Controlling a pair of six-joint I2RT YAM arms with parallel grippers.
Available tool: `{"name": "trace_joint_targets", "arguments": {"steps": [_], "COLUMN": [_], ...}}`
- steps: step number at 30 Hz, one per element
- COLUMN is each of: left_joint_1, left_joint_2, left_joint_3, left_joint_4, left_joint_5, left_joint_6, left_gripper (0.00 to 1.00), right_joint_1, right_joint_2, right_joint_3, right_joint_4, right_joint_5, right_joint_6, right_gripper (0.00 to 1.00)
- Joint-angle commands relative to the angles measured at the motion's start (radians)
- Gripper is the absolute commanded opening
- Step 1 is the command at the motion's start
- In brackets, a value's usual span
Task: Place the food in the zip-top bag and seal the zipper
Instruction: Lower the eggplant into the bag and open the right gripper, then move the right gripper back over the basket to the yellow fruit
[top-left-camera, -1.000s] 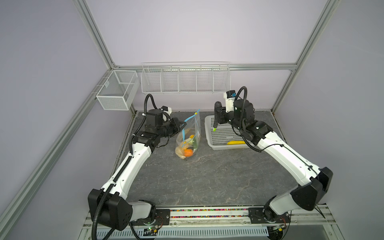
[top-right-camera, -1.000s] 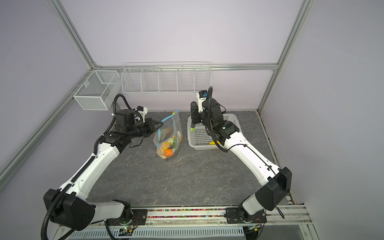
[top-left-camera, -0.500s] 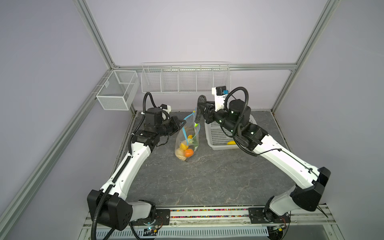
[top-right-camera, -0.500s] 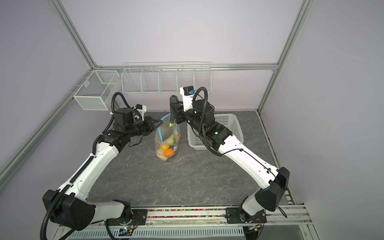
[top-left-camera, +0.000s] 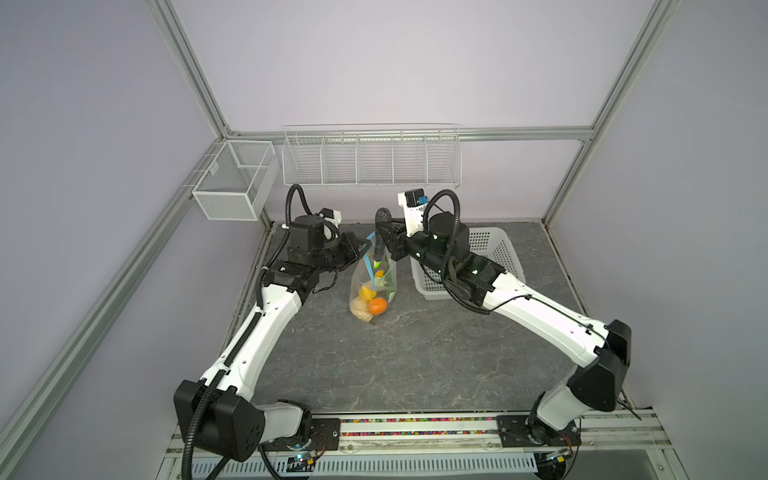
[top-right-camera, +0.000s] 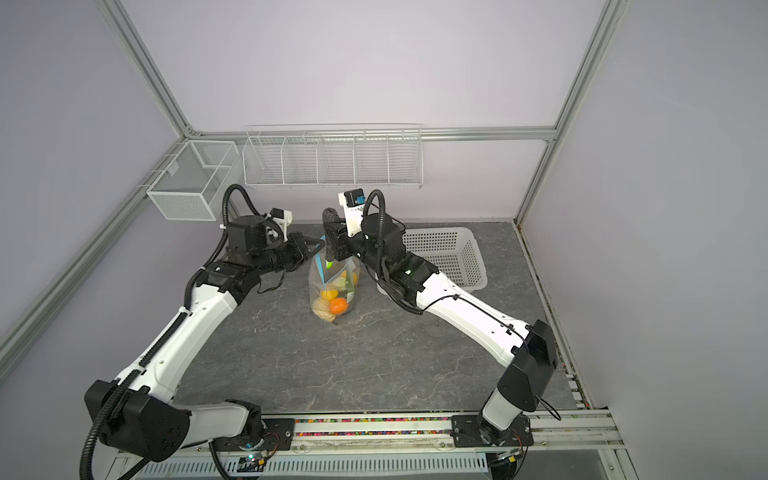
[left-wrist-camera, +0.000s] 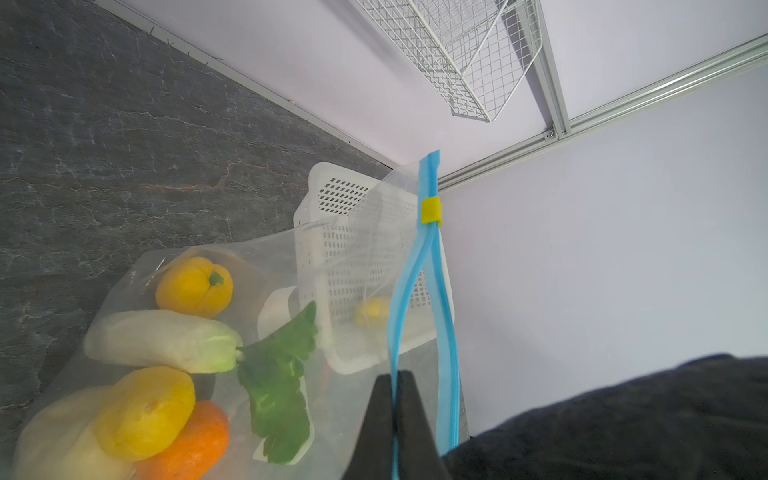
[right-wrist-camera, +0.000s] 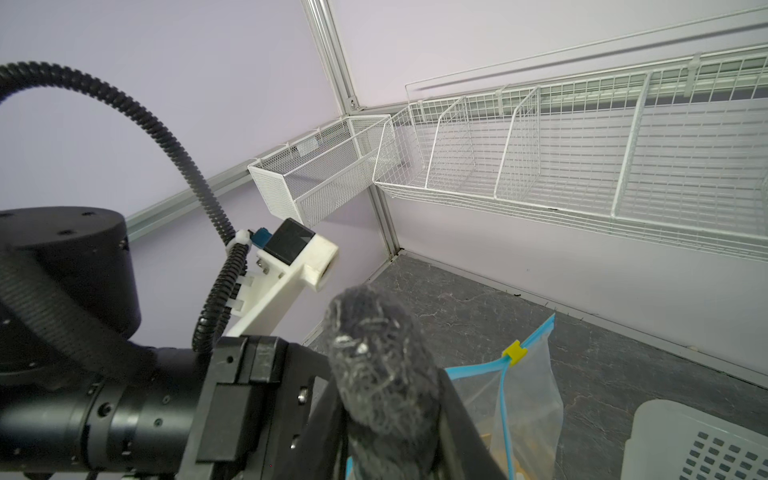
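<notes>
The clear zip-top bag (top-left-camera: 374, 286) stands upright on the grey table in both top views, its mouth open. Inside lie an orange (left-wrist-camera: 187, 440), yellow pieces (left-wrist-camera: 194, 286), a white oblong piece (left-wrist-camera: 162, 340) and a leafy-green piece (left-wrist-camera: 278, 386). My left gripper (left-wrist-camera: 392, 376) is shut on one side of the blue zipper (left-wrist-camera: 432, 257); the yellow slider (left-wrist-camera: 431, 210) sits near the strip's far end. My right gripper (right-wrist-camera: 390, 415) is shut on a dark fuzzy oblong piece (top-left-camera: 380, 237) with a green tip. It hangs upright over the bag's mouth (top-right-camera: 330, 237).
A white perforated basket (top-left-camera: 498, 253) stands right of the bag, partly under the right arm. White wire racks (top-left-camera: 370, 158) hang on the back wall and a mesh bin on the left wall. Metal frame posts edge the table.
My right arm has swung left from over the basket to the bag's mouth, carrying the dark piece. My left gripper has kept its hold on the bag's edge.
</notes>
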Motion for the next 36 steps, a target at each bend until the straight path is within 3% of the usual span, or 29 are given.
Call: {"name": "trace_joint_targets", "arguments": {"steps": [1, 15, 27, 32, 36], "left_joint_1": [0.004, 0.005, 0.008, 0.008, 0.008], "left_joint_2": [-0.027, -0.021, -0.041, -0.055, -0.064], "left_joint_3": [0.033, 0.024, -0.045, -0.071, -0.096], "left_joint_4": [-0.004, 0.014, 0.111, 0.107, 0.133], "left_joint_5": [-0.004, -0.007, -0.025, -0.034, -0.047], "left_joint_6": [-0.001, -0.009, -0.057, -0.039, -0.032], "left_gripper": [0.0, 0.0, 0.0, 0.0, 0.0], "right_joint_1": [0.011, 0.026, -0.001, 0.0, -0.005], "right_joint_2": [-0.007, -0.014, 0.029, -0.088, -0.231], "right_joint_3": [-0.033, -0.088, 0.011, -0.014, -0.066], "right_joint_4": [-0.002, -0.054, -0.167, -0.309, -0.475], "right_joint_5": [0.02, 0.069, 0.077, 0.113, 0.254], "right_joint_6": [0.018, -0.004, -0.016, 0.01, 0.043], "right_gripper": [0.3, 0.4, 0.51, 0.54, 0.56]}}
